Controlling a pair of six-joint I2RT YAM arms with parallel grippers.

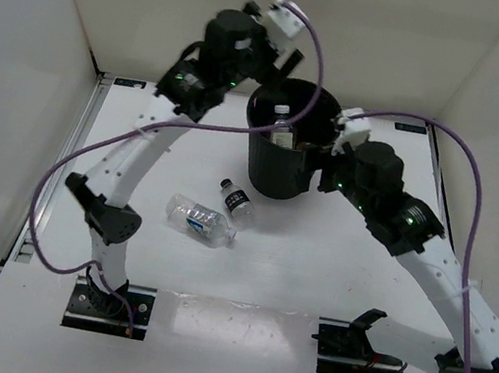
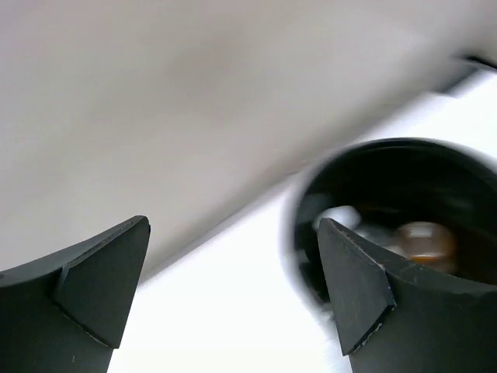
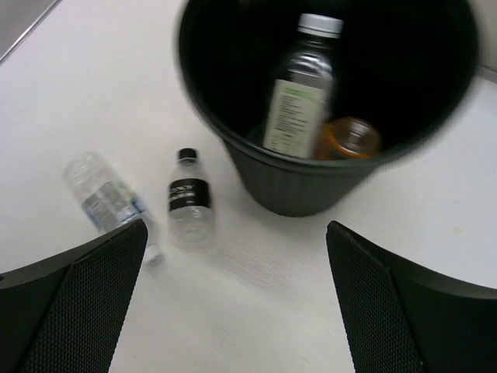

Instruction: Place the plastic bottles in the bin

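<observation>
The black bin (image 1: 275,176) stands at the back middle of the table. The tall pale-labelled bottle (image 3: 299,101) leans upright inside it, with the yellow-capped orange-labelled bottle (image 3: 351,138) beside it at the bottom. The tiny black-capped bottle (image 1: 237,201) lies on the table just in front-left of the bin. The blue-labelled bottle (image 1: 198,220) lies further left; both also show in the right wrist view, the tiny one (image 3: 189,198) and the blue-labelled one (image 3: 105,198). My left gripper (image 1: 288,59) is open and empty above the bin's back-left rim. My right gripper (image 1: 325,164) is open and empty by the bin's right side.
White walls enclose the table at the left, back and right. The bin's rim (image 2: 311,194) shows blurred in the left wrist view, close to the back wall. Purple cables hang from both arms.
</observation>
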